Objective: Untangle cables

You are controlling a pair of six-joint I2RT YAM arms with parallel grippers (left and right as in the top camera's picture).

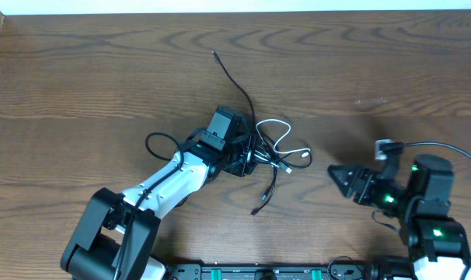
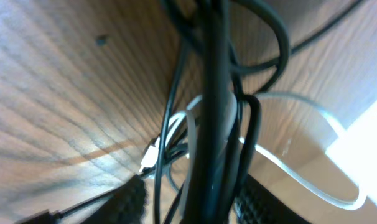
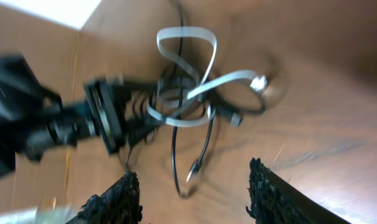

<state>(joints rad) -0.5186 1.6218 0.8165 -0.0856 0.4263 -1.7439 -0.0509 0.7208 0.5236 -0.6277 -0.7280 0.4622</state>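
The cables (image 1: 268,148) lie in one knot at the middle of the worktop (image 1: 103,78): several thin black cords looped through a white cable (image 1: 286,131), with one black tail (image 1: 232,78) running away from the robot and another black tail (image 1: 265,194) trailing toward it. Judged from their thinness and loose curl, they are light, limp and likely to drag the whole knot when one strand is pulled. The small plug ends could snag in the loops. The best holds appear to be the free tails or the outer white loop, not the dense core. The left gripper (image 1: 249,162) is reached in low from the near left and buried in the knot. Its wrist view shows a bundle of black cords running between the fingers (image 2: 131,200), but blur prevents saying whether the jaws are clamped on them. The right gripper (image 1: 338,177) points at the knot from the right, near it but apart, well above the worktop. Its jaws stand wide apart and hold nothing.
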